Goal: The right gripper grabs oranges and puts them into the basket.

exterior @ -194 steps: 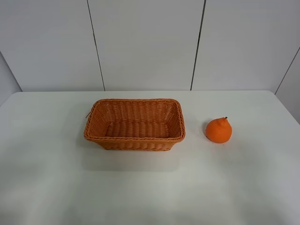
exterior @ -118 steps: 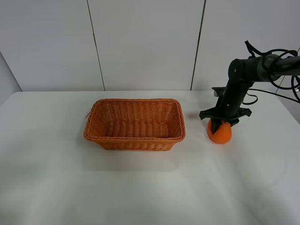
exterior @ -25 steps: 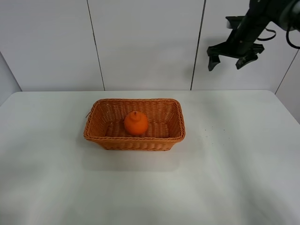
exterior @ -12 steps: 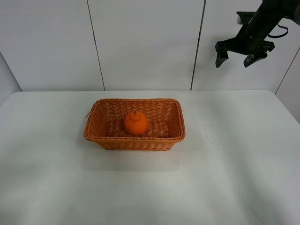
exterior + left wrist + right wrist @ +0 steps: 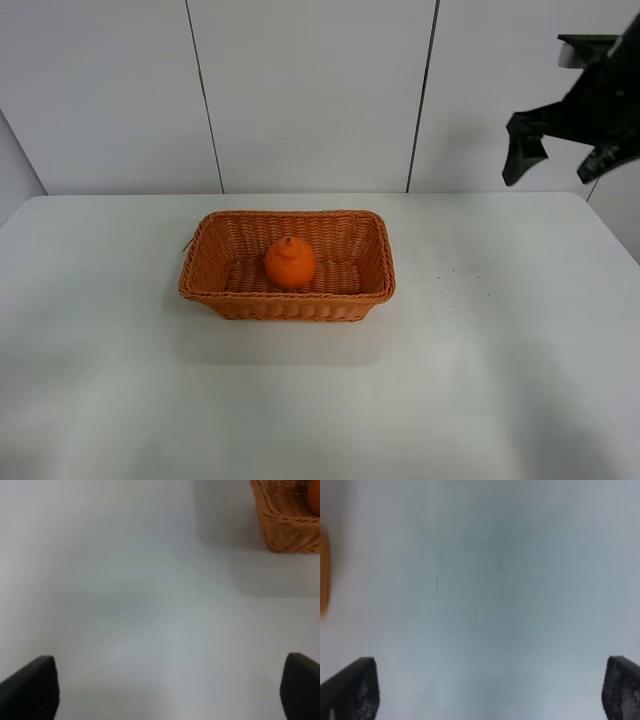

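Observation:
The orange [image 5: 290,262] sits inside the woven wicker basket [image 5: 210,280] in the middle of the white table. My right gripper [image 5: 563,158] is open and empty, high above the table's far right edge, well apart from the basket. In the right wrist view its fingertips [image 5: 351,687] frame a blurred table surface, with a blurred edge of the basket [image 5: 324,570] at the side. My left gripper [image 5: 170,687] is open over bare table; a corner of the basket [image 5: 285,522] and a sliver of the orange [image 5: 315,497] show in its view.
The white table [image 5: 480,380] spreads around the basket. A white panelled wall [image 5: 300,90] stands behind it.
My right gripper has moved right, away from the basket, staying open. The orange has moved from the table into the basket.

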